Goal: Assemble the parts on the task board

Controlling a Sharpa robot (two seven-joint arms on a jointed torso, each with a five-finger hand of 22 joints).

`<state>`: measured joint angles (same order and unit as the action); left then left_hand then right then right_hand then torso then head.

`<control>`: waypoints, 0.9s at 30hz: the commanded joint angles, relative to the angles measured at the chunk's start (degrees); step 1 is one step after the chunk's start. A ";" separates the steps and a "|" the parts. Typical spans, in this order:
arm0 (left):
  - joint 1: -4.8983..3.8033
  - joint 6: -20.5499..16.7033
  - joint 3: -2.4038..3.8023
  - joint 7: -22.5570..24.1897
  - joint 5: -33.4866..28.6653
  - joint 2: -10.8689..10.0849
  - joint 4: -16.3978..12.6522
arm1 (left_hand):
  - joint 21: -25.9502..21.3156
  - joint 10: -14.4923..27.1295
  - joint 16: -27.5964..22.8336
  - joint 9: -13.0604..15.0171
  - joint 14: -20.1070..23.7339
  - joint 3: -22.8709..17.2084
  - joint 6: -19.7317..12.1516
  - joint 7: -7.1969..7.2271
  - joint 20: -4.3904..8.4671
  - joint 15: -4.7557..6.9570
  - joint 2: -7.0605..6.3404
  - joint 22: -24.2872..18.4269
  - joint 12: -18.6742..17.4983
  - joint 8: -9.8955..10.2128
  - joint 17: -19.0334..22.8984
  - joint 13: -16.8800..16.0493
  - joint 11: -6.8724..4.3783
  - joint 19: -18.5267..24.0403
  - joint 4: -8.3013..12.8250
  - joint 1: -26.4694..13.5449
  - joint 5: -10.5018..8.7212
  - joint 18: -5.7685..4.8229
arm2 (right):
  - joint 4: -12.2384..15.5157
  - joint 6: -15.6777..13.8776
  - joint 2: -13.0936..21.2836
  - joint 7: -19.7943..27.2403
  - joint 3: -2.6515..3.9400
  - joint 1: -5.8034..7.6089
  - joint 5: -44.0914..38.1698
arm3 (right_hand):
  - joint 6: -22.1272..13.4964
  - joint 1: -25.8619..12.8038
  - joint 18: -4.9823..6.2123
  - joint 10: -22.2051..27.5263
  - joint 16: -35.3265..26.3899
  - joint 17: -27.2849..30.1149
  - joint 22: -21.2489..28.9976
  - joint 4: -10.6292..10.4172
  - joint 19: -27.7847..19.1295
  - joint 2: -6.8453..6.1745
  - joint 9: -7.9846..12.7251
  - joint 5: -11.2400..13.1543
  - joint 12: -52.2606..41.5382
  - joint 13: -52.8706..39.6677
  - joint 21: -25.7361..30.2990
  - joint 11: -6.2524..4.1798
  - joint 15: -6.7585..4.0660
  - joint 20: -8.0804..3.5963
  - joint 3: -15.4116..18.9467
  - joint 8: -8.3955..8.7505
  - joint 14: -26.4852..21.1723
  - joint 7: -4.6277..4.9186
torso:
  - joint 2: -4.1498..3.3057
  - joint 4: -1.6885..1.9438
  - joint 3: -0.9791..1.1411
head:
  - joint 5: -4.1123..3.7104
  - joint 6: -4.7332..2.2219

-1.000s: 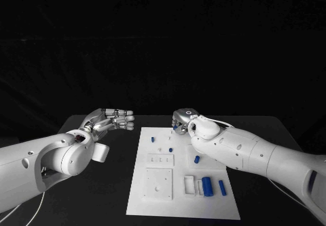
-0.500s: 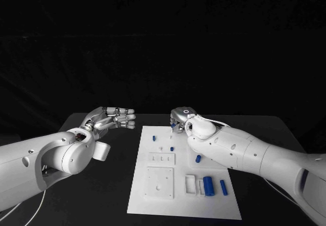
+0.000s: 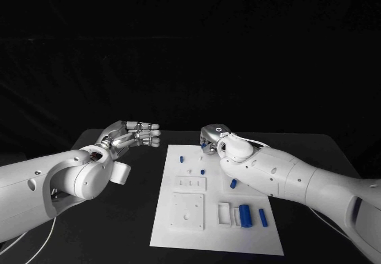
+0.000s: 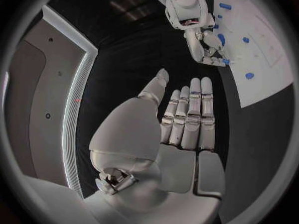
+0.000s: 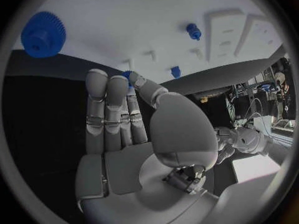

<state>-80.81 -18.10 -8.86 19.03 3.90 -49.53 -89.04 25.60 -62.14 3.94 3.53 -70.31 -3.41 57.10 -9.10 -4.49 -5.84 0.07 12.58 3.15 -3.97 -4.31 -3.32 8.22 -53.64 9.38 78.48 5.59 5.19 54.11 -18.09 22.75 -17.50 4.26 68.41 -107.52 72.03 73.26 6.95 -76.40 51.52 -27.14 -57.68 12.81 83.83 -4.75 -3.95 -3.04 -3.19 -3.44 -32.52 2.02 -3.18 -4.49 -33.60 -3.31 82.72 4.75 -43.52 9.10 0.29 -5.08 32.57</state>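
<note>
Head view showed the left hand (image 3: 131, 135) up above the black table (image 3: 127, 220), off to the left of the task board (image 3: 179, 234). Its fingers were stretched out with gaps between them and the thumb apart, and it held nothing. In the left wrist view the same hand (image 4: 181, 124) was flat and bare. The right hand (image 3: 213, 138) was across from it, low over the far end of the board, with its fingers curled down. In the right wrist view, the right hand's fingers (image 5: 107, 92) pointed at the board, and a small blue bit (image 5: 127, 75) sat right at the tips, between one finger and the thumb. I could not tell if the hand was pinching that bit or just touching it. The left wrist view also showed the right hand (image 4: 202, 35) bent down over the board's edge. Just beside the right hand, on the board, stood a small blue peg (image 3: 181, 159). A bit nearer to the robot stood a second peg (image 3: 203, 171) and then a third peg (image 3: 233, 183), close by the right arm. Farther from the hand, at the near end of the board, a fat blue roll (image 3: 244, 215) lay beside a thin blue stick (image 3: 262, 217). A blue gear (image 5: 42, 33) lay flat on the board, well apart from the right hand's fingertips.
</note>
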 commanded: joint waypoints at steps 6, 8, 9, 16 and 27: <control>-0.23 0.58 0.06 0.10 0.35 0.11 -0.14 | -0.29 0.40 -0.14 0.06 0.32 0.22 -0.20 0.14 -0.36 -0.02 0.09 -0.11 0.19 0.22 0.01 -0.08 -0.19 -0.18 -0.02 0.28 -0.15 -0.29 | 1.53 1.60 0.76 0.03 0.01 -0.13 -0.22 | 0.29 0.08 0.83 -1.08 0.13 0.05 -0.19 0.39 0.47 0.39 -0.07 0.03 -0.19 -0.06 0.35 -0.68 -0.45 -0.36 -0.09 -0.36 0.05 -0.06 | -0.12 0.02 -0.02 | 0.26 -0.04; -0.25 0.57 0.06 0.09 0.36 0.13 -0.08 | -0.29 0.40 -0.14 0.06 0.32 0.22 -0.20 0.14 -0.36 -0.02 0.09 -0.11 0.19 0.22 0.01 -0.08 -0.19 -0.18 -0.02 0.28 -0.15 -0.29 | 1.91 1.74 0.84 0.05 0.01 -0.14 -0.19 | 0.29 0.08 0.83 -1.08 0.13 0.05 -0.19 0.39 0.47 0.39 -0.07 0.03 -0.19 -0.06 0.35 -0.68 -0.45 -0.36 -0.09 -0.36 0.05 -0.06 | -0.10 0.07 -0.07 | 0.33 -0.02; -0.26 0.56 0.06 0.08 0.37 0.14 -0.05 | -0.29 0.40 -0.14 0.06 0.32 0.22 -0.20 0.14 -0.36 -0.02 0.09 -0.11 0.19 0.22 0.01 -0.08 -0.19 -0.18 -0.02 0.28 -0.15 -0.29 | 2.15 1.86 0.89 0.07 0.01 -0.15 -0.18 | 0.29 0.08 0.83 -1.08 0.13 0.05 -0.19 0.39 0.47 0.39 -0.07 0.03 -0.19 -0.06 0.35 -0.68 -0.45 -0.36 -0.09 -0.36 0.05 -0.06 | -0.10 0.08 -0.08 | 0.37 -0.03; -0.31 0.51 0.06 0.02 0.38 0.13 -0.01 | -0.27 0.42 -0.13 0.05 0.32 0.24 -0.20 0.15 -0.35 -0.01 0.06 -0.32 0.19 0.23 0.01 -0.09 -0.19 -0.24 -0.04 0.47 -0.13 -0.28 | 2.22 2.54 0.96 0.00 0.00 -0.20 -0.15 | 0.35 0.02 0.79 -1.15 0.12 0.07 -0.48 0.46 0.52 0.38 -0.08 0.02 -0.19 -0.06 0.45 -0.71 -0.45 -0.37 -0.07 -0.35 0.06 -0.07 | -0.26 -0.01 -0.09 | 0.45 -0.16; -0.37 0.50 0.06 -0.08 0.55 0.27 0.05 | -0.27 0.42 -0.13 0.05 0.32 0.24 -0.20 0.15 -0.35 -0.01 0.06 -0.32 0.19 0.23 0.01 -0.09 -0.19 -0.24 -0.04 0.47 -0.13 -0.28 | 0.98 2.69 0.30 -0.47 -0.06 -0.42 -0.42 | 0.21 -0.10 0.80 -1.05 0.04 0.14 -0.78 0.51 0.55 0.43 -0.06 -0.02 -0.18 -0.06 0.97 -0.67 -0.42 -0.34 -0.13 -0.33 0.05 -0.03 | -0.29 0.14 -0.08 | 0.49 -0.19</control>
<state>-81.08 -18.11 -8.86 18.77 4.14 -49.41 -88.93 25.60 -61.94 3.94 3.52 -70.31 -3.41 57.10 -9.10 -4.49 -5.83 0.07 12.32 3.15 -3.97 -4.31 -3.31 8.01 -53.64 9.38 78.48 5.59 5.19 55.29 -16.36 23.16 -17.50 4.23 68.10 -107.40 71.98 73.40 6.59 -76.38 51.52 -27.05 -58.41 13.07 83.83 -4.77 -3.93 -2.81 -3.21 -3.42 -31.85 2.00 -3.18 -4.48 -33.67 -3.48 82.72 4.60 -43.78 9.16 0.20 -4.52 32.40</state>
